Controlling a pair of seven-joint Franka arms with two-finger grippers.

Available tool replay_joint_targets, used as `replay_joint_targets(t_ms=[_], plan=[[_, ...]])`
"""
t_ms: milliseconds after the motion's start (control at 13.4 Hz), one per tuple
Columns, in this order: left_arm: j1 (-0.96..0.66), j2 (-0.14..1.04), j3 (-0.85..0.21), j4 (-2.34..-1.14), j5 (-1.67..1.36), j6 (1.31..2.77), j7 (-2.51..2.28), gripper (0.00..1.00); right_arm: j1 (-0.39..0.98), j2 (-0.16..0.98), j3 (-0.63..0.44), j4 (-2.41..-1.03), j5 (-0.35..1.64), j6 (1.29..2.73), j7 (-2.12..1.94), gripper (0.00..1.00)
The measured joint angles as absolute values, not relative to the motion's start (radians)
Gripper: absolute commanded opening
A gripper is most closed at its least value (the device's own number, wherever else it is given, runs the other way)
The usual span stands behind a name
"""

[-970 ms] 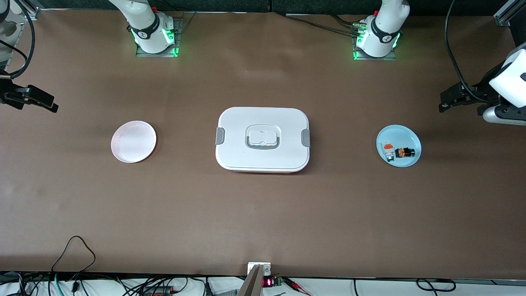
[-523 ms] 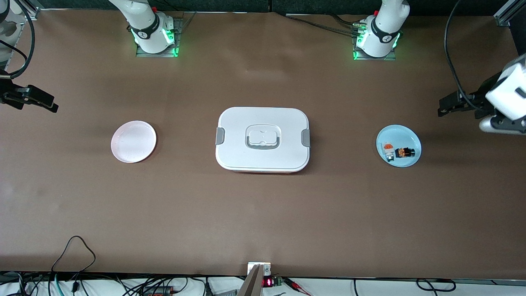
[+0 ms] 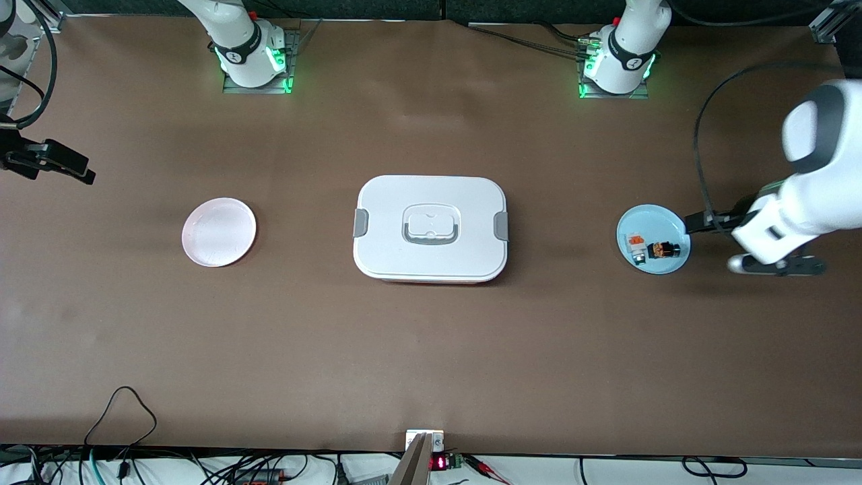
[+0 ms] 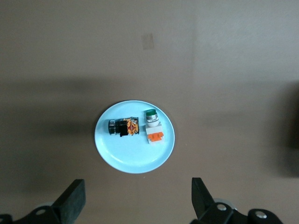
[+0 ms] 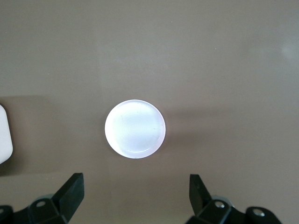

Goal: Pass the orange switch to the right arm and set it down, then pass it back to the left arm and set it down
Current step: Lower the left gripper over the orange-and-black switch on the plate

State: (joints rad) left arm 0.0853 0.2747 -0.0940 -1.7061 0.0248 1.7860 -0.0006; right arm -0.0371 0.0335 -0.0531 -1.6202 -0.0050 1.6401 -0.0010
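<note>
- Fingers of the left gripper (image 4: 135, 205), black and blunt-edged, stand spread wide with nothing between them; the gripper hangs in the air just past the blue plate's rim, toward the left arm's end of the table.
- Seen from the left wrist, the smooth round pale blue plate (image 4: 119, 158) sits ahead of those open fingers on the matte brown table (image 3: 431, 350).
- On that plate lies the orange switch (image 4: 123, 127), a tiny black cylinder on its side with orange at one end, beside a small white-grey block (image 4: 153, 128) with an orange patch and a green cap; whether the two touch cannot be told.
- White, rounded left arm (image 3: 801, 202), trailing a black cable, reaches in over the table's end.
- Right gripper (image 5: 135, 198) waits high over the right arm's end of the table, its black fingers equally wide and holding nothing.
- Below it rests a round, glossy pale pink plate (image 5: 135, 129), bare.
- Between the two plates, mid-table, sits the box (image 3: 430, 228): a white rounded-rectangle case, lid on, with grey side latches and a recessed grey handle.
</note>
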Motion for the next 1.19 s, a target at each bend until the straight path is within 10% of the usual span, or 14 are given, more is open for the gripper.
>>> replay_joint_targets(t_ms=[1194], plan=[[0.187,0.55,-0.087,-1.852,0.121,2.122,0.038,1.0,-0.037,0.042,-0.055,-1.623,-0.005,1.635,-0.001,1.0]])
